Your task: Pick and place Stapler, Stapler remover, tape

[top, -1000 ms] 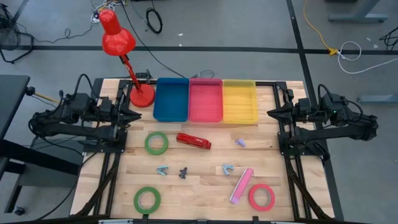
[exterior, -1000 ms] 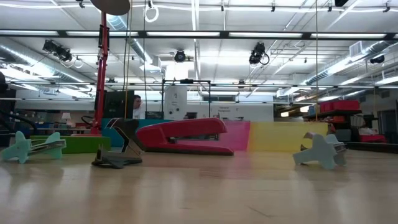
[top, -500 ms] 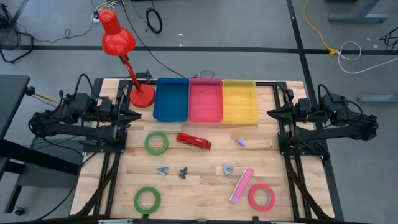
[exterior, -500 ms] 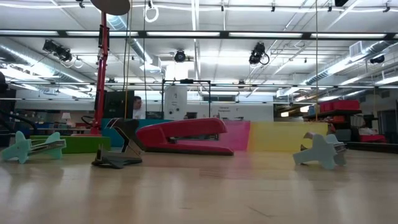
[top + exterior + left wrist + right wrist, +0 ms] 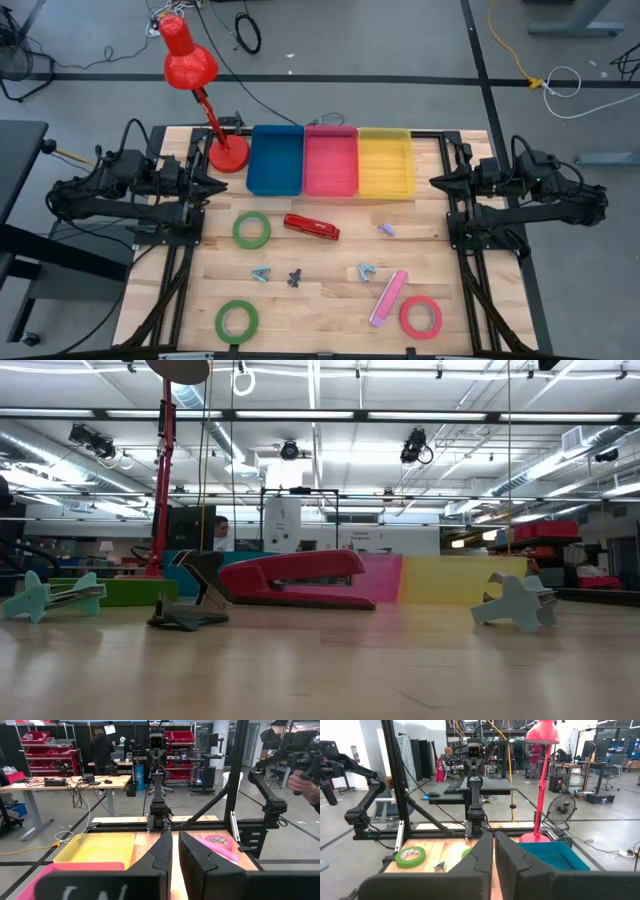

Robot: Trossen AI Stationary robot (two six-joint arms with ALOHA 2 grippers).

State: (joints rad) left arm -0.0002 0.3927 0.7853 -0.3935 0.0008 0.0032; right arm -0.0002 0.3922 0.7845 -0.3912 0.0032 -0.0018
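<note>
1. Lying on the counter (image 5: 330,310): two green tape rolls (image 5: 252,230) (image 5: 237,320), one red tape roll (image 5: 421,317), one red stapler (image 5: 311,227), one pink stapler (image 5: 388,298).
2. Three bins (image 5: 331,160) line the far edge.
3. Left hand (image 5: 222,186) and right hand (image 5: 436,181) rest closed, empty, at opposite side edges.

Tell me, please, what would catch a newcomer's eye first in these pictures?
Probably the red lamp rising from the table's far left corner, and beside it the blue, pink and yellow bins in a row along the far edge. Next, the red stapler lying mid-table, with both arms parked at the sides.
</note>
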